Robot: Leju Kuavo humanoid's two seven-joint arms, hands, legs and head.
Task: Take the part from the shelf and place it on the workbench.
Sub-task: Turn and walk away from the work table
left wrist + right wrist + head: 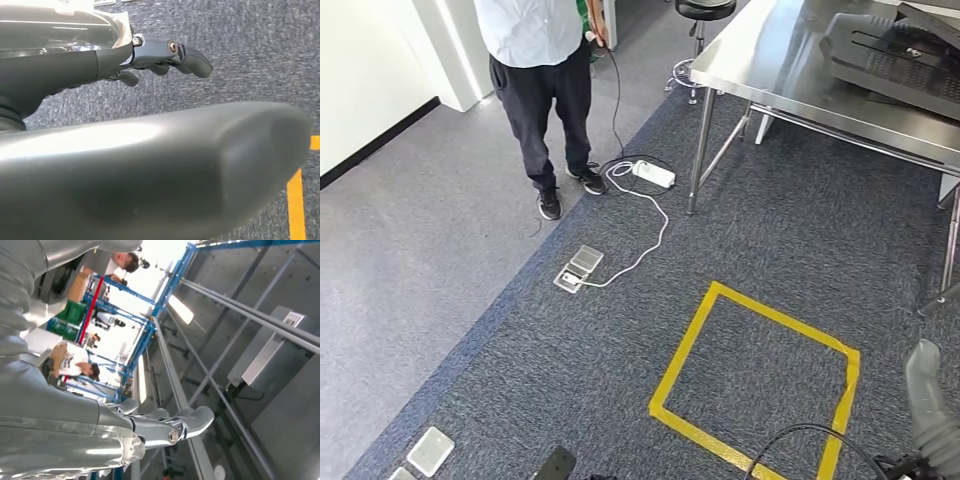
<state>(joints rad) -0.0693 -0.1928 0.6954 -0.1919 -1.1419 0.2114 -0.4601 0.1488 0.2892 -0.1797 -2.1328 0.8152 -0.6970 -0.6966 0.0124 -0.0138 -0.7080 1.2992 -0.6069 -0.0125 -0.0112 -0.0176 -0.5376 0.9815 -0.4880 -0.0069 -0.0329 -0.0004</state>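
A person [543, 90] is standing on the grey carpet [433, 230] at the far left of the head view, cut off above the chest, with a black cable [616, 90] hanging from one hand. The cable is running down to a white power strip [653, 173], whose white lead [652, 235] is curling over to a pair of floor sockets [579, 268]. A square of yellow tape [758, 375] is lying on the darker carpet, to the right of those sockets. Behind it a black stool [703, 12] is standing beside the steel tabletop [780, 75]. A dark flat moulded piece [893, 55] is resting on that tabletop, well apart from both hands and partly cut off by the picture's edge; whether it is the part is hard to tell. The right arm [933, 410] is showing as a grey ribbed cover at the lower right corner.

In the left wrist view the left hand [158, 52] is hanging over the carpet, its dark fingers [192, 61] stretching out nearly straight and close together, apart from the thick thumb [170, 165], holding nothing.

In the right wrist view the right hand [151, 427] is pointing up towards the ceiling, its fingers [196, 417] lying straight and side by side, also holding nothing. A blue shelf [113, 340] with green crates [71, 312] is showing blurred and overexposed behind it
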